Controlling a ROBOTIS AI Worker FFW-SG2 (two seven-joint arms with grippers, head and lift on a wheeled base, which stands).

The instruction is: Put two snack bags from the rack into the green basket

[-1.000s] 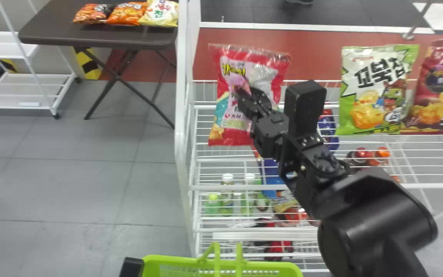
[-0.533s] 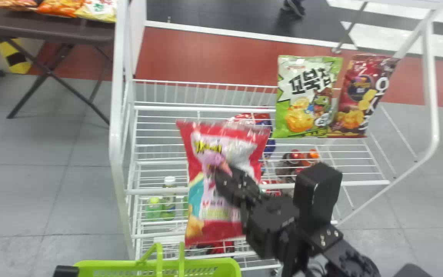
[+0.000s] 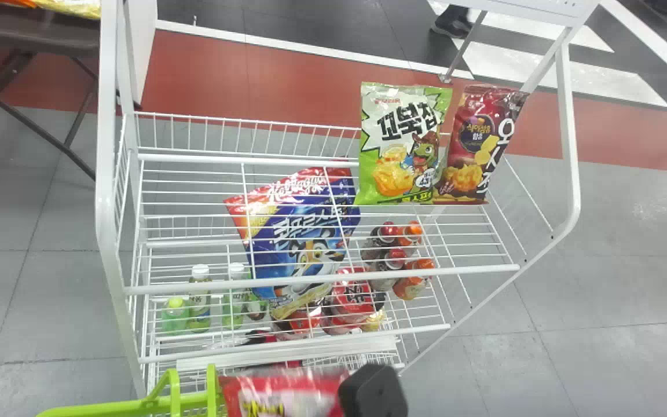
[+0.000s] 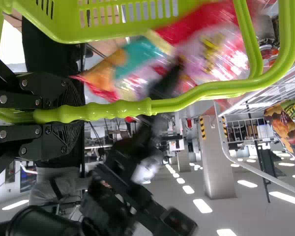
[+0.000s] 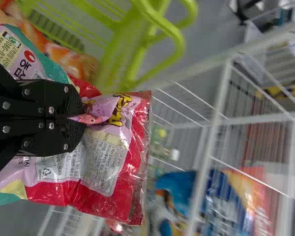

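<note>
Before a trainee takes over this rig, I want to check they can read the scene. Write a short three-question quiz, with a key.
1. True or false: the left gripper holds the basket by its handle.
2. What does the right gripper hold? a) blue bag b) yellow bag c) red-and-pink bag
3. Fill in: on one shelf of the rack, the green bag stands beside the ____.

Key: 1 true; 2 c; 3 dark red bag.

I have room above the left half of the white wire rack (image 3: 183, 286). Curved lime-green plastic handles (image 3: 212, 385) obstruct at the matching basket (image 3: 102, 410).
</note>
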